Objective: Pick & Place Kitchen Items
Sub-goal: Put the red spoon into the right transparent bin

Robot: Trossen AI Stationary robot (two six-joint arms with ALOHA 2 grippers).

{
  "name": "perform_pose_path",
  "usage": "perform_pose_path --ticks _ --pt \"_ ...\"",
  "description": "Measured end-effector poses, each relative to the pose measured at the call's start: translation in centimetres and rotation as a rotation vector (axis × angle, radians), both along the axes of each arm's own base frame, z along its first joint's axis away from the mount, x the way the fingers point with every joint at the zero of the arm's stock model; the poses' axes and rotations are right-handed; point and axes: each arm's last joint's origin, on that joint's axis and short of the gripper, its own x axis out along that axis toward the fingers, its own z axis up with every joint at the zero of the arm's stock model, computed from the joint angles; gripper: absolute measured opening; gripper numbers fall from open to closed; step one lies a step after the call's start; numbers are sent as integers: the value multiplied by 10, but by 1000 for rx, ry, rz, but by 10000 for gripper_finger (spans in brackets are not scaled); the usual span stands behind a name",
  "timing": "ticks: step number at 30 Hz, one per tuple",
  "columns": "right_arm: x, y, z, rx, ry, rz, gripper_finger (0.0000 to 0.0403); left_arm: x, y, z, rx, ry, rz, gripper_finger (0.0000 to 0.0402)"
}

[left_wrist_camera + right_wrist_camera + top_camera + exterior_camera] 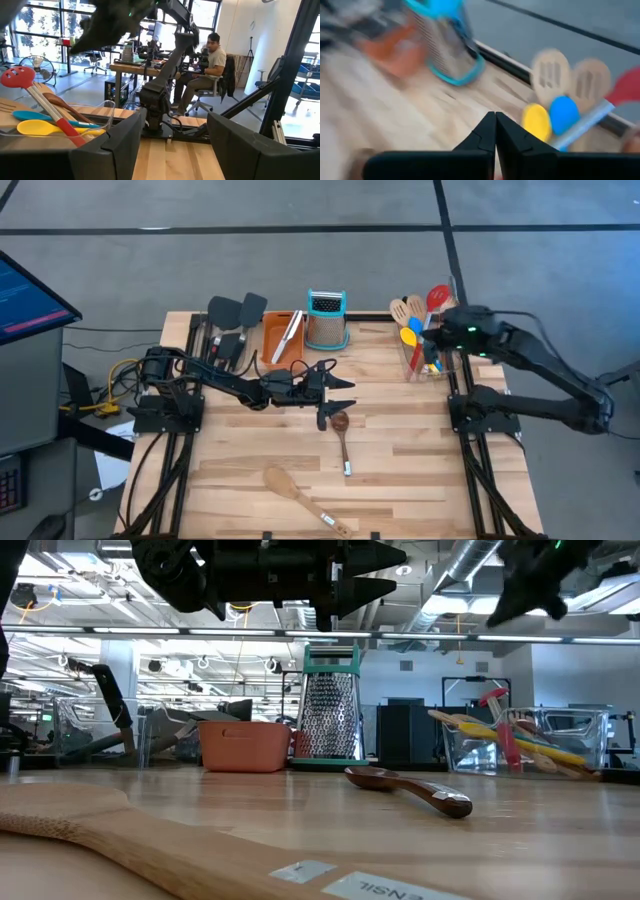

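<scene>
A dark brown spoon (342,436) (410,790) lies flat mid-table. A light wooden spoon (300,495) (150,840) lies near the front edge. More kitchen items stand in a clear bin (425,350) (520,745) at the far right: slotted wooden spatulas, and red, yellow and blue spoons (45,125) (550,117). Black turners (235,310) lie at the far left. My left gripper (342,392) (172,145) hovers open and level over mid-table, just beyond the brown spoon's bowl. My right gripper (445,332) (495,131) is shut with nothing in it, up above the bin.
A steel box grater (326,320) (330,715) with a teal top stands at the far middle. Beside it sits an orange tray (283,335) (245,745) holding a steel-handled utensil. A person sits at a desk in the room beyond the table's right side.
</scene>
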Motion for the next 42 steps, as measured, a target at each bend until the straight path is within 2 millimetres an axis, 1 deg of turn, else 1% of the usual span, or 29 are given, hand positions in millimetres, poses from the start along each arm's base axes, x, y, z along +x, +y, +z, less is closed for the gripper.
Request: perform_pose_path --ticks 2,6,10,14,16,20,24,29,42 --pt "7 -8 -16 -1 73 -49 2 0 0 0 0 0 0 214" --pt "20 -29 -38 -8 169 -130 1 0 0 0 0 0 0 214" --pt "29 -53 -52 4 242 -207 1 0 0 0 0 0 0 214" --pt "31 -76 -66 39 303 -264 0 0 0 0 0 0 0 214" --pt "32 -86 -74 68 338 -283 0 0 0 0 0 0 0 214" --pt "33 -101 -86 91 372 -309 0 0 0 0 0 2 0 214" --pt "32 -109 -94 103 420 -350 0 0 0 -2 1 17 0 214" --pt "28 -112 -100 92 524 -420 0 0 0 -3 1 28 0 214" --pt "25 -110 -94 52 519 -424 0 0 0 -3 2 35 0 214"
